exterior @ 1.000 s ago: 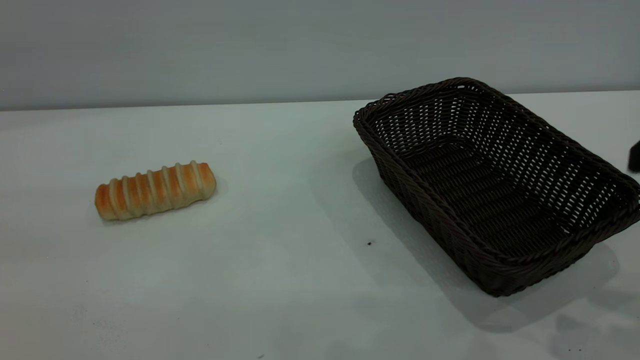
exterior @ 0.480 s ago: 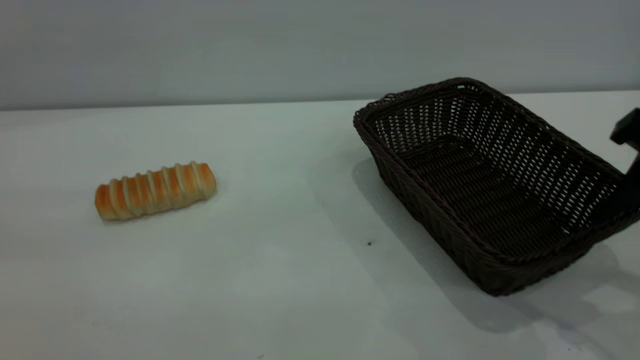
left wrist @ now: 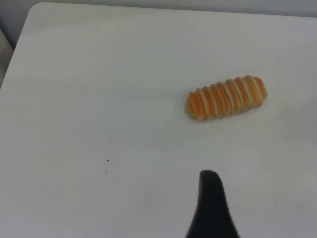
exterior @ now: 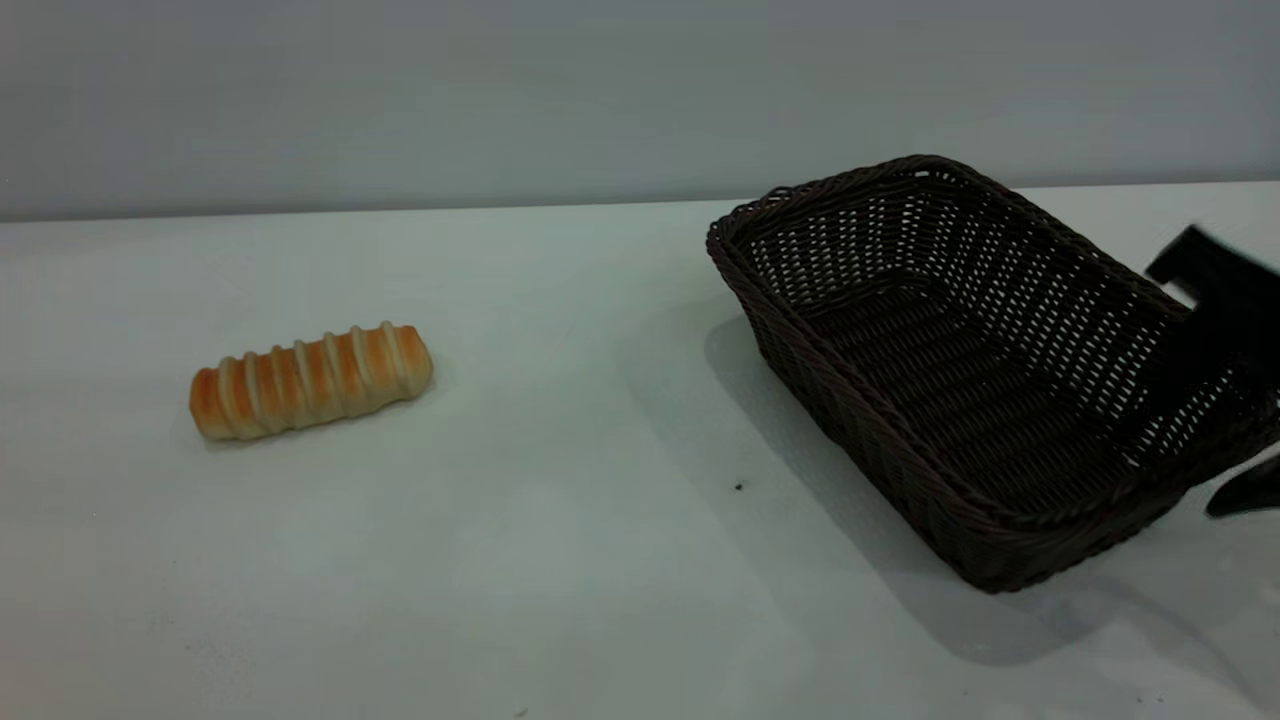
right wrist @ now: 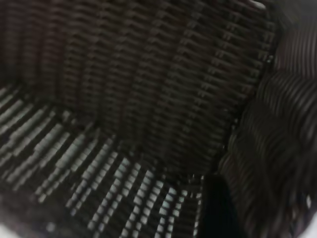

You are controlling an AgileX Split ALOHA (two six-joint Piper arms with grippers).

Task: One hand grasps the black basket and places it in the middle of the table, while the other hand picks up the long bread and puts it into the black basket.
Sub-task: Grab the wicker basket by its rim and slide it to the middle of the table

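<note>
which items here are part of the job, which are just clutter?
Part of the job:
- black basket, at the table's right side
- long bread, lying on the table at the left, untouched
- table
- right hand, at the basket's right end wall
- left hand, above the table short of the bread

Just lying about:
- tiny dark specks on the table, nothing else

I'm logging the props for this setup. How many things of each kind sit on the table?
Baskets: 1, the black basket, at the right, with the right hand at its rim.
Breads: 1, the long bread, at the left, lying apart on the table.
Total: 2.
</note>
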